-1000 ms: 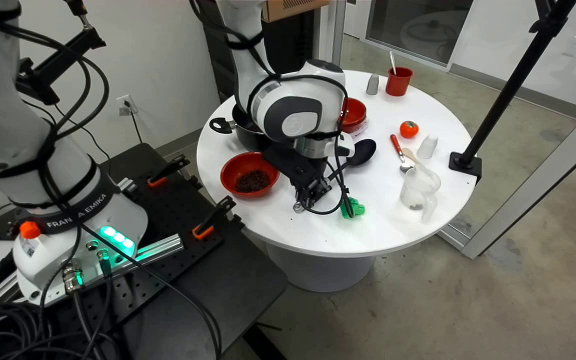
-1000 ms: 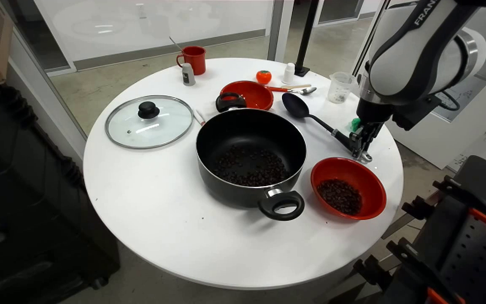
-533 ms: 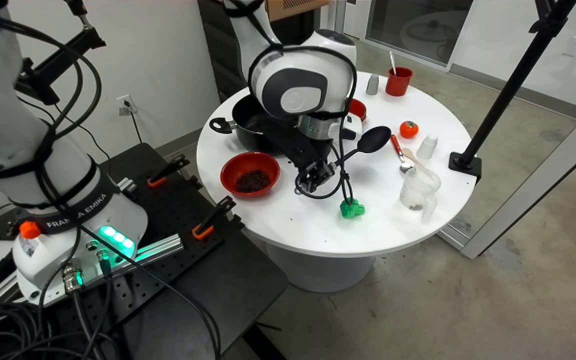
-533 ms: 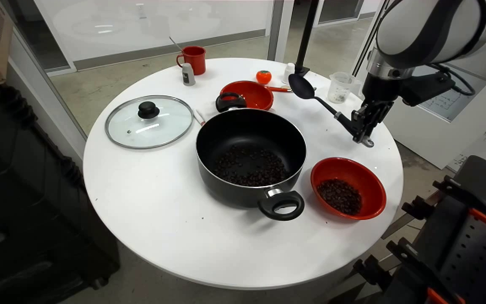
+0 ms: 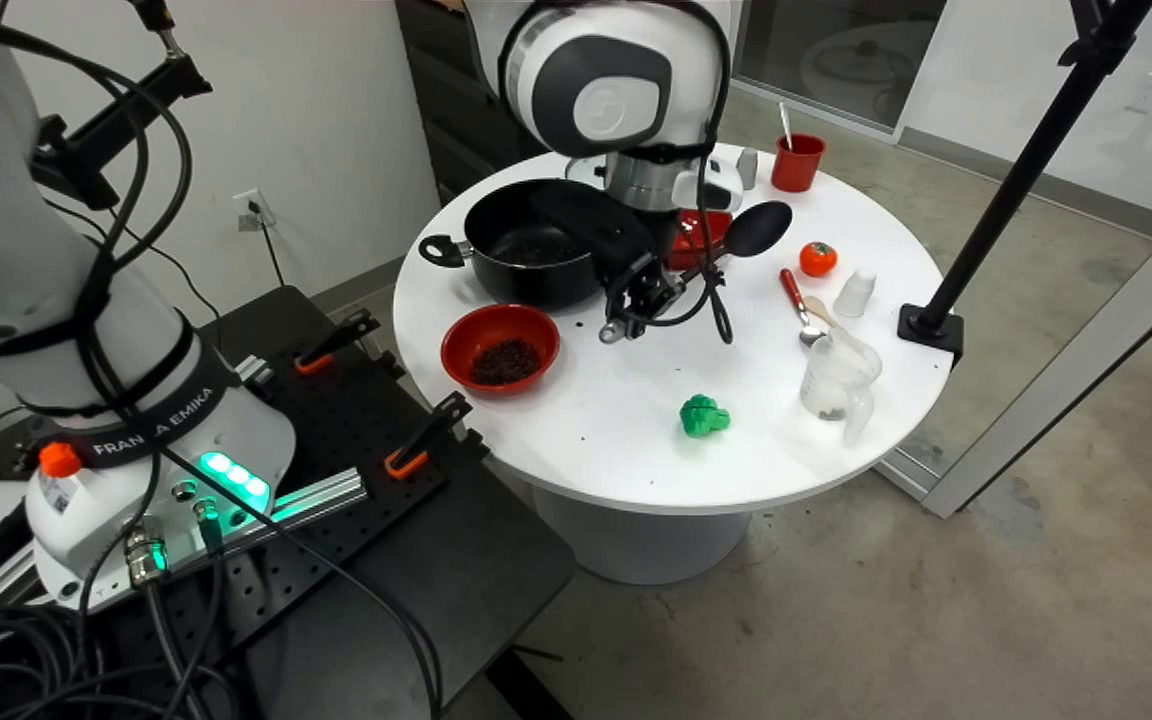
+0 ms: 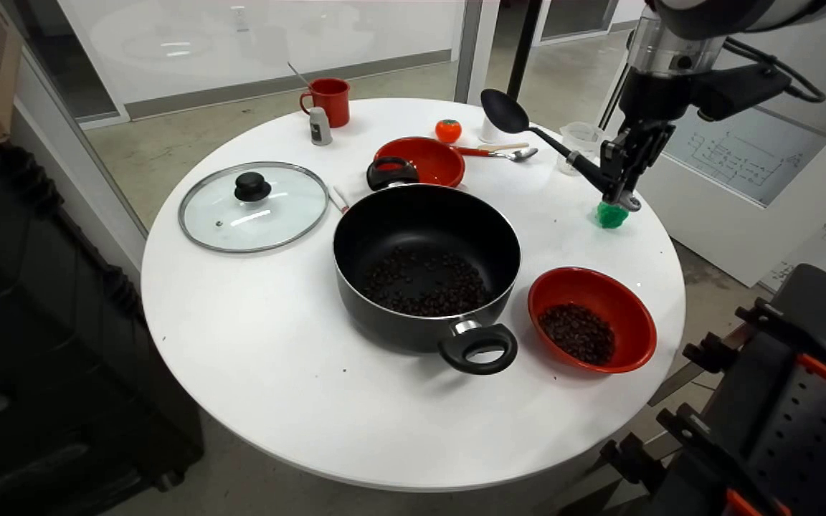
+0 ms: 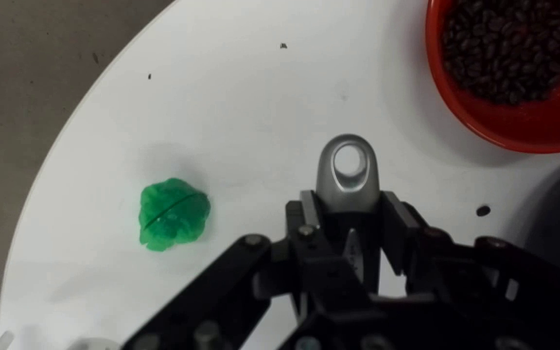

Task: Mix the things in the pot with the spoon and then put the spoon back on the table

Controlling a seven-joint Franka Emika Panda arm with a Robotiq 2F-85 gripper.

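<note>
A gripper is pinching the black spoon by its handle and holding it above the round white table, the oval end tilting upward. The black pot is standing nearby, dark beans lying inside, and a red bowl is sitting just beside it.

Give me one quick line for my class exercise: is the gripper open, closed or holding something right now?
Gripper: closed, holding the spoon.
</note>
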